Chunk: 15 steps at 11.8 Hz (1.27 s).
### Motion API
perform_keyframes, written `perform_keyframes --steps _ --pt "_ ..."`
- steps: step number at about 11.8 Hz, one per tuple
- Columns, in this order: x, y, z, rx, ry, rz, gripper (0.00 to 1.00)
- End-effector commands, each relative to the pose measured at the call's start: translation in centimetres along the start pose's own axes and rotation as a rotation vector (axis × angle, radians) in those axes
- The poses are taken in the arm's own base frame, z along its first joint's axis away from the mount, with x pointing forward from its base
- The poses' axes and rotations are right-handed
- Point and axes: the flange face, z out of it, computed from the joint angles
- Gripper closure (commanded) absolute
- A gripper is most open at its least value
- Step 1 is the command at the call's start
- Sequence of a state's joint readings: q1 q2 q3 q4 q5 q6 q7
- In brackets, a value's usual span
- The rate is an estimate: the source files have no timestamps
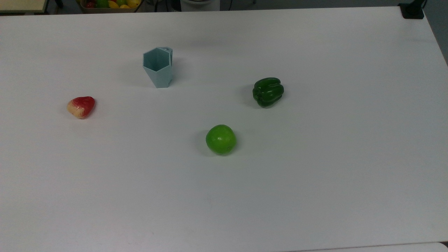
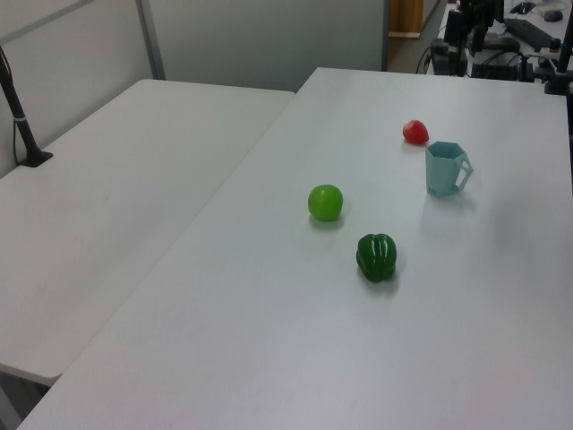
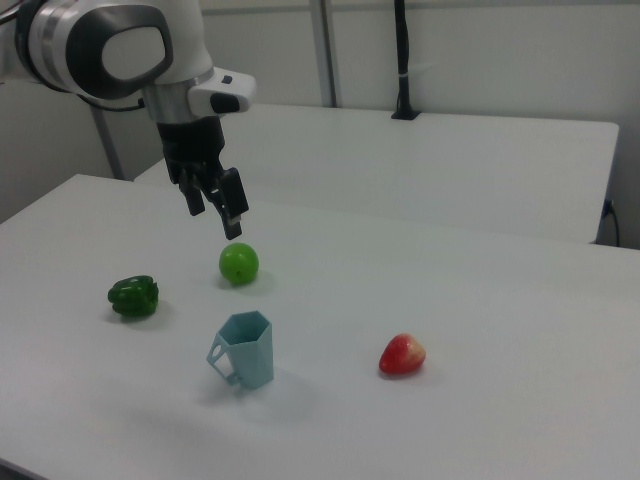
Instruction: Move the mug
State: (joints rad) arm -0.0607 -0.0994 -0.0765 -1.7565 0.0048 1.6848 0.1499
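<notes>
The mug [image 1: 158, 68] is standing upright on the white table [image 1: 315, 175], its hexagonal rim open to the ceiling and its faceted sides tapering down to a narrow base. In the top view it is sitting in the far left part of the table, with its small handle turned toward the far edge; in the right view [image 3: 243, 350] it is standing near the camera with the handle sticking out to the right view's left. No brand, label or writing is showing on it or on anything else here.

A red and cream fruit [image 1: 81, 106] is lying well apart from the mug, nearer and toward the top view's left. A green apple [image 1: 221, 139] is resting near the table's middle, and a dark green bell pepper [image 1: 268, 91] is sitting farther off toward the top view's right. In the left view the mug [image 2: 445, 168] is standing just beside the red fruit [image 2: 414, 132], with the apple [image 2: 325, 202] and pepper [image 2: 377, 256] nearer the camera.

In the right view the gripper [image 3: 213, 208] is hanging in the air above the table, well clear of the mug. Its two dark fingers are pointing down, spread apart and holding nothing.
</notes>
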Motion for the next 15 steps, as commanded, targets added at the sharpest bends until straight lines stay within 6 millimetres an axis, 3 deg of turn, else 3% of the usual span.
perform_keyframes --steps 1,6,10,15 --pt "0.0 -1.2 0.4 -0.023 -0.044 0.036 0.0" --pt "-1.9 -0.9 1.9 -0.023 -0.023 0.027 0.0" --pt "-6.5 -0.6 5.8 -0.008 0.08 0.016 0.0" --pt "-8.0 0.6 11.5 -0.037 0.112 0.01 0.0"
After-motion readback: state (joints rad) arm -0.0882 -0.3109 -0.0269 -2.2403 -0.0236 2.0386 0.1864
